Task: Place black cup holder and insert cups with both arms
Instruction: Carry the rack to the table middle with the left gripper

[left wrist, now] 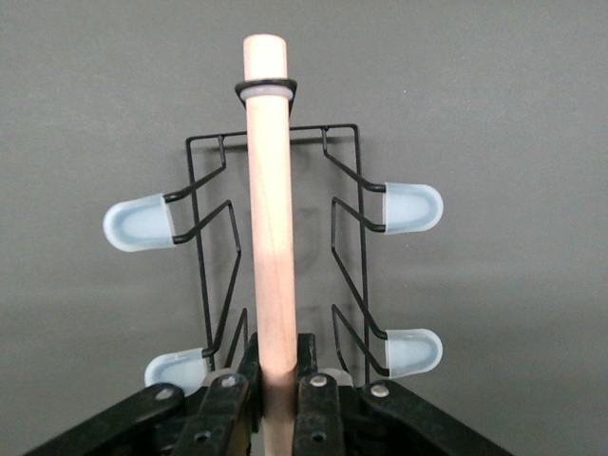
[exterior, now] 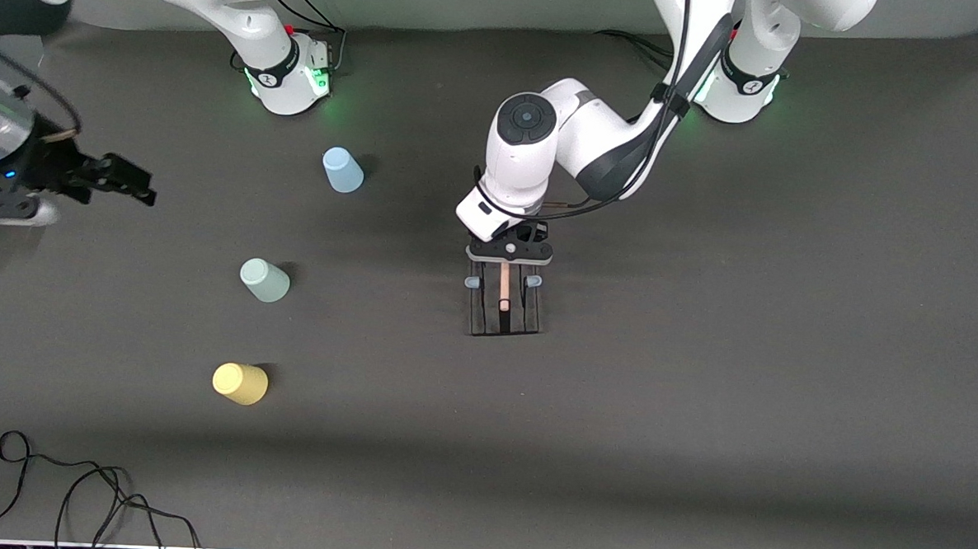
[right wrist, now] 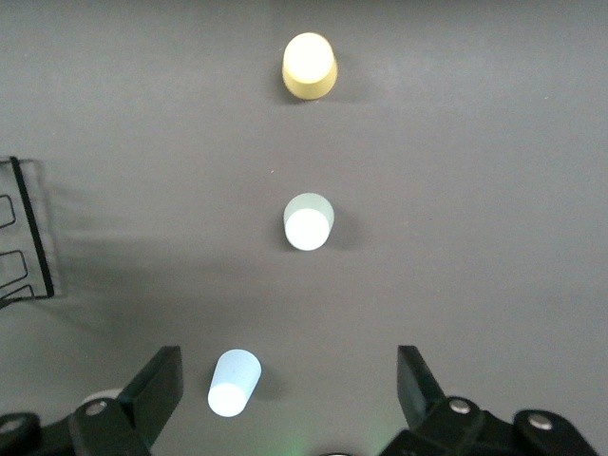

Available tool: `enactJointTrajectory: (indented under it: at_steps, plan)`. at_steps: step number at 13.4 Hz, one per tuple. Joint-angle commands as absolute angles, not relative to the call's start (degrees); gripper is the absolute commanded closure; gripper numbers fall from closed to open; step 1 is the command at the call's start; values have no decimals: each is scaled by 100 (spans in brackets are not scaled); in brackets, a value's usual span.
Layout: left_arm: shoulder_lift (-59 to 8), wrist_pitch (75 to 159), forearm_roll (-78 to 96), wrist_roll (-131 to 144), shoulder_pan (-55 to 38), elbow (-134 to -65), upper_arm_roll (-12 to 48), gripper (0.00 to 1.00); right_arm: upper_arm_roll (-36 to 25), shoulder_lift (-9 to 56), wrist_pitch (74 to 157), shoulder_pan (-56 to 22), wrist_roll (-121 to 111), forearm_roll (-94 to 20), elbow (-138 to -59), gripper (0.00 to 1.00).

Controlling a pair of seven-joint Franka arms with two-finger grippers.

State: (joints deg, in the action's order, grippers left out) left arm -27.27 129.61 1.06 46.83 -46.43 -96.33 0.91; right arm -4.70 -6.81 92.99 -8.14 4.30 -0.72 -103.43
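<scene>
The black cup holder is at the middle of the table, its pale-tipped pegs sticking out to both sides. My left gripper is shut on the holder's wooden rod handle, near one end of the rod. I cannot tell whether the holder's base touches the cloth. Three cups stand upside down toward the right arm's end: light blue, pale green and yellow, the yellow one nearest the front camera. My right gripper hangs open and empty, up in the air over that end of the table.
A dark cloth covers the table. A loose black cable lies at the edge nearest the front camera. The two arm bases stand along the edge farthest from it. The holder's wire edge shows in the right wrist view.
</scene>
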Motion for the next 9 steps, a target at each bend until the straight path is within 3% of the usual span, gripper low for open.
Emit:
enactJointTrajectory:
  at_steps: [1,2,3,4,6,9]
  plan:
    - [-2865,13287,140,4825,-4807,-9439,44,100,-501,-1563,9659,-967,413,17,-11459,0]
    - [-2883,13437,167,4851,-4816,-9439,44,100,-501,-1712,9711,-967,378,44,-11644,0]
    - [-2900,13473,150,4834,-4834,-9448,44,65,-501,-1827,9747,-967,361,61,-11802,0]
    - [-2944,13491,167,4843,-4877,-9413,44,52,-518,-1846,9764,-958,343,79,-11856,0]
    - [-2953,13605,106,4825,-4878,-9352,44,0,-536,-1732,9765,-932,195,263,-11795,0]
    - [-2848,13369,62,4790,-4756,-9211,-9,0,-598,-1434,9921,-914,18,281,-11646,0]
